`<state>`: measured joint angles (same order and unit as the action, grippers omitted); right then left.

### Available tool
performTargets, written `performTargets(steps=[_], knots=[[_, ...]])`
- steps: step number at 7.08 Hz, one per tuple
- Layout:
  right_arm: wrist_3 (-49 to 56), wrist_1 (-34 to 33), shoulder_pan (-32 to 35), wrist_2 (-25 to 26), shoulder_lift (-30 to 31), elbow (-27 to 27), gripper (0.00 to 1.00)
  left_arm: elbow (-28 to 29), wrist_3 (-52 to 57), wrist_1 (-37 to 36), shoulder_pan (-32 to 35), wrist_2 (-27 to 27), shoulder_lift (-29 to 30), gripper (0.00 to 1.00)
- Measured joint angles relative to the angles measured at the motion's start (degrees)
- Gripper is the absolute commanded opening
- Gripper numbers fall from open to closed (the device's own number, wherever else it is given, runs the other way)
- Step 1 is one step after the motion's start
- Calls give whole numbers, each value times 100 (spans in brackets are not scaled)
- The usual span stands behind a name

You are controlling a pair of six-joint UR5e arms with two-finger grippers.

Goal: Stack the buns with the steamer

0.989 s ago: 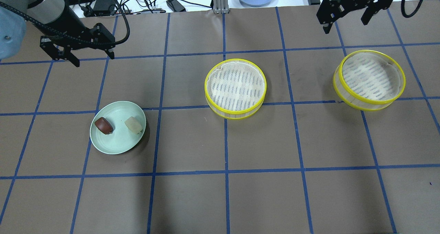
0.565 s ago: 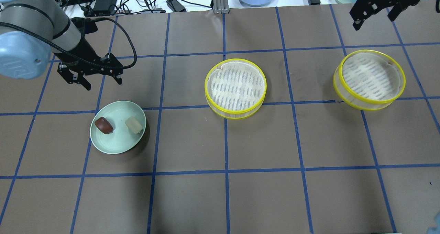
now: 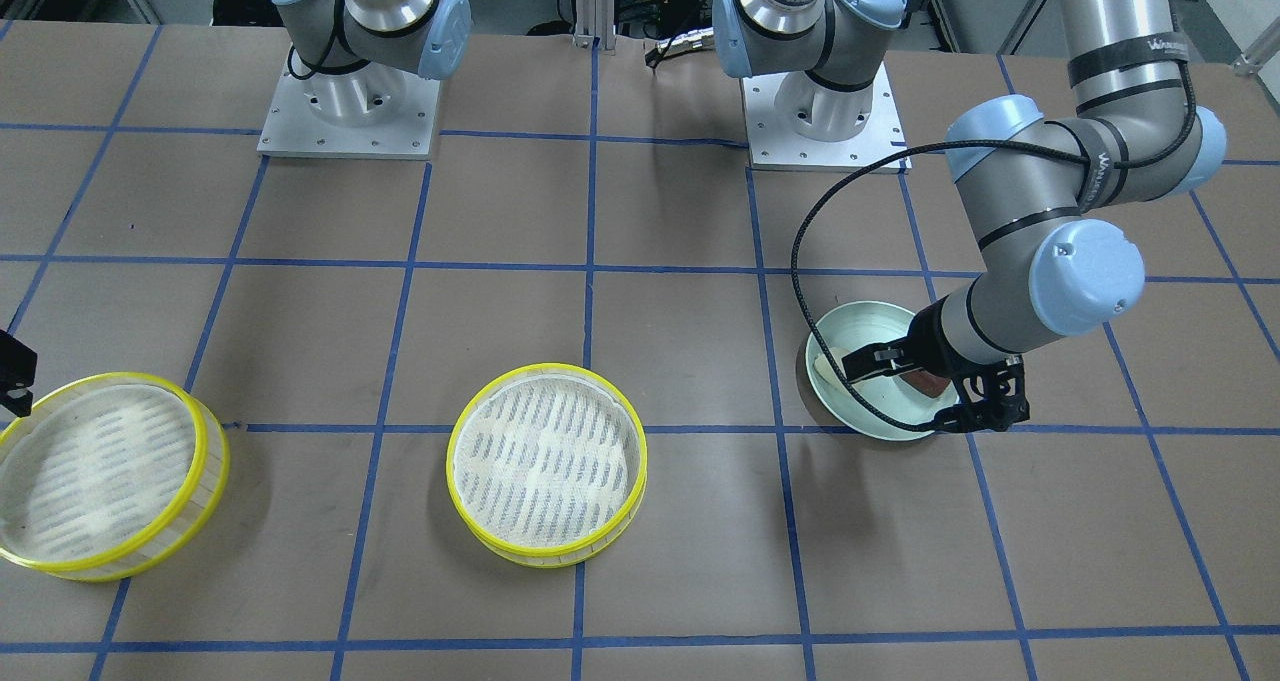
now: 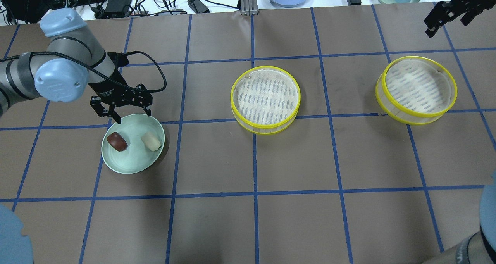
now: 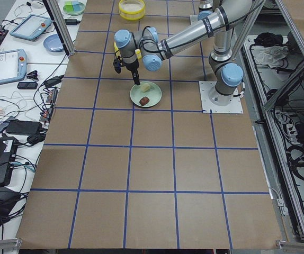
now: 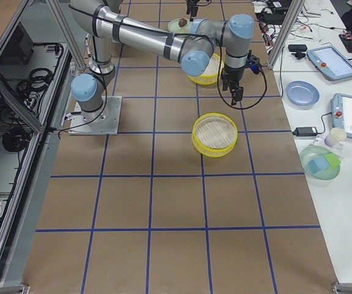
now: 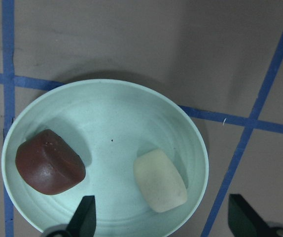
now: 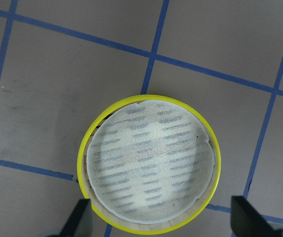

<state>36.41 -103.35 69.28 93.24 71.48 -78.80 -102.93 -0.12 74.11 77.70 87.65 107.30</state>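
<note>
1. You are looking at a table [image 4: 294, 159] that is wearing matt brown paper, faintly scuffed, with smooth blue tape [image 4: 254, 163] lying flat on it.
2. The plate [image 7: 112, 113] is showing a smooth mint surface, plastic by its look, and is giving off a soft sheen.
3. The brown bun [image 7: 49, 162] is catching light on a smooth, slightly glossy skin with tiny pits.
4. The white bun [image 7: 159, 180] is looking matt and smooth.
5. The centre tray [image 4: 265, 100] and the end tray [image 8: 149, 163] are showing glossy yellow plastic rims, translucent sides and white woven-mesh floors.
6. The left arm [image 3: 1010, 211] is showing dull grey metal tubes and glossy pale-blue caps [image 3: 1085, 276]; the left gripper [image 4: 133, 117] is looking matt black.
</note>
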Motion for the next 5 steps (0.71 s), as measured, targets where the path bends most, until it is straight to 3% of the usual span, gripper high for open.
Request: performTargets(steps=[1,2,3,5], knots=[[89,-38,-25,21,-68,-3,100,-65,-84,-5,0,-1,149,72],[128,-78,-39,29,-92,-3,100,-95,-134,-4,0,-2,278,26],[126,-146,-49,34,-124,-6,100,-107,-154,-5,0,-2,383,4],[115,-251,-75,25,-286,-11,100,-117,-163,1,0,4,500,0]])
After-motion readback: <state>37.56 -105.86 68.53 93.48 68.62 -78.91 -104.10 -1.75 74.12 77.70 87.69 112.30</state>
